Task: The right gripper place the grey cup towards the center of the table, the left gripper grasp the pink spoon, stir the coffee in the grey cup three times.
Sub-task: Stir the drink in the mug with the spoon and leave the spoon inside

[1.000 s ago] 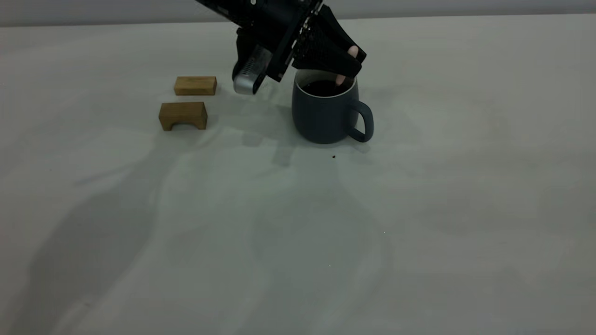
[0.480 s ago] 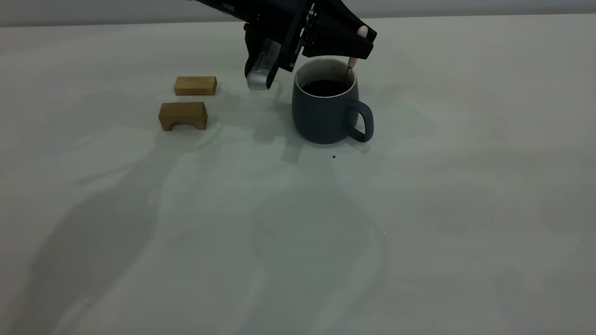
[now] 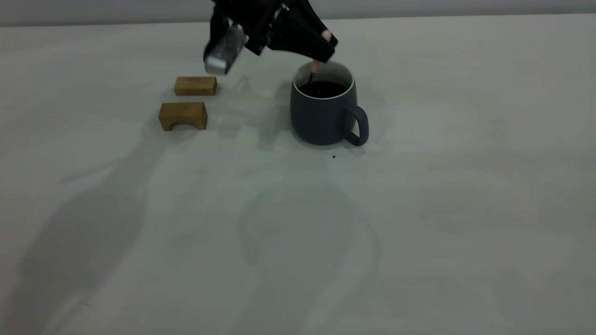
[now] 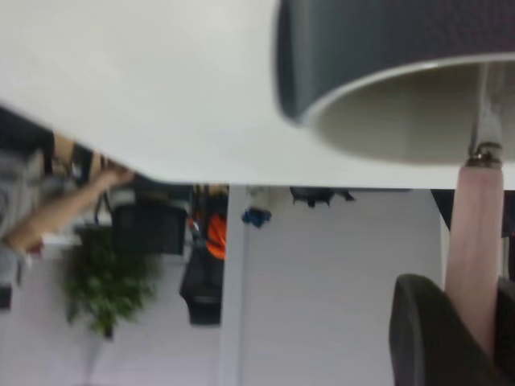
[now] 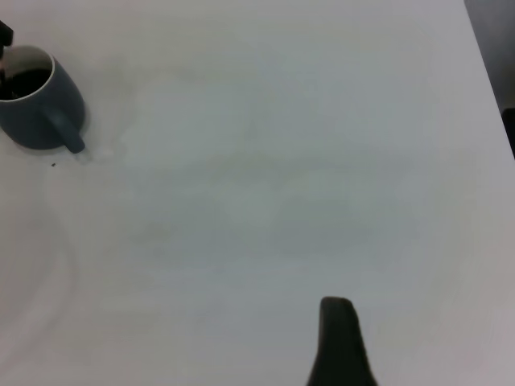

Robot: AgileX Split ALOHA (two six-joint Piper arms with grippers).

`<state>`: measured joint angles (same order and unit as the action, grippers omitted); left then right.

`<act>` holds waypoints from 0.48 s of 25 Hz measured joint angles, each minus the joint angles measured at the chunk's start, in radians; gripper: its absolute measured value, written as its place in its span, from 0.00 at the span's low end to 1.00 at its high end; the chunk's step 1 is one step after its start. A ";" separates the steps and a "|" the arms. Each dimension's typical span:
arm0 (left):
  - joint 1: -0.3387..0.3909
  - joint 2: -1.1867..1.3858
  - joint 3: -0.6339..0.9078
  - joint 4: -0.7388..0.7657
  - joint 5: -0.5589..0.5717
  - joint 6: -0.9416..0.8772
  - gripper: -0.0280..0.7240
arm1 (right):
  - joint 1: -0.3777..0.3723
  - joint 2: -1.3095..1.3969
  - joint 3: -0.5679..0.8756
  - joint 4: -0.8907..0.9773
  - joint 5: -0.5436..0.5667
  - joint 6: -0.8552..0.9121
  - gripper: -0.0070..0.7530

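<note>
Stirring step: the left tool [image 3: 321, 49], clenched on the pink spoon [image 3: 315, 67], dips it at the far-left rim of the grey cup [image 3: 323, 114] mid-table [image 3: 419, 209]; circle gently, clear of the wall, to avoid nudging it.

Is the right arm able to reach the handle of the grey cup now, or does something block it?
Probably yes. The cup turns its handle to the right, and the table on that side is bare. The left gripper, shut on the pink spoon, is above the rim, not near the handle. The right gripper is far off.
</note>
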<state>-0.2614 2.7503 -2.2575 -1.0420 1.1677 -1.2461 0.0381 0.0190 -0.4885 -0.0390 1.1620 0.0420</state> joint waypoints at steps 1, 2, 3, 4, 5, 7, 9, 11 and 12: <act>0.001 0.000 -0.013 0.002 0.000 0.016 0.25 | 0.000 0.000 0.000 0.000 0.000 0.000 0.78; 0.001 0.000 -0.018 0.000 0.000 0.039 0.25 | 0.000 0.000 0.000 0.000 0.000 0.000 0.78; 0.001 0.000 -0.021 -0.007 0.000 0.063 0.25 | 0.000 0.000 0.000 0.000 0.000 0.000 0.78; 0.000 0.000 -0.022 -0.019 0.000 0.085 0.25 | 0.000 0.000 0.000 0.000 0.000 0.000 0.78; -0.001 0.004 -0.022 -0.037 0.000 0.102 0.25 | 0.000 0.000 0.000 0.000 0.000 0.000 0.78; -0.009 0.013 -0.023 -0.080 0.000 0.130 0.25 | 0.000 0.000 0.000 0.000 0.000 0.000 0.78; -0.018 0.027 -0.023 -0.121 0.000 0.139 0.25 | 0.000 0.000 0.000 0.000 0.000 0.000 0.78; -0.029 0.040 -0.023 -0.144 0.000 0.136 0.25 | 0.000 0.000 0.000 0.000 0.000 0.000 0.78; -0.031 0.044 -0.023 -0.150 0.000 0.127 0.25 | 0.000 0.000 0.000 0.000 0.000 0.000 0.78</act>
<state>-0.2925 2.7948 -2.2800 -1.1915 1.1677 -1.1187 0.0381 0.0190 -0.4885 -0.0390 1.1620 0.0420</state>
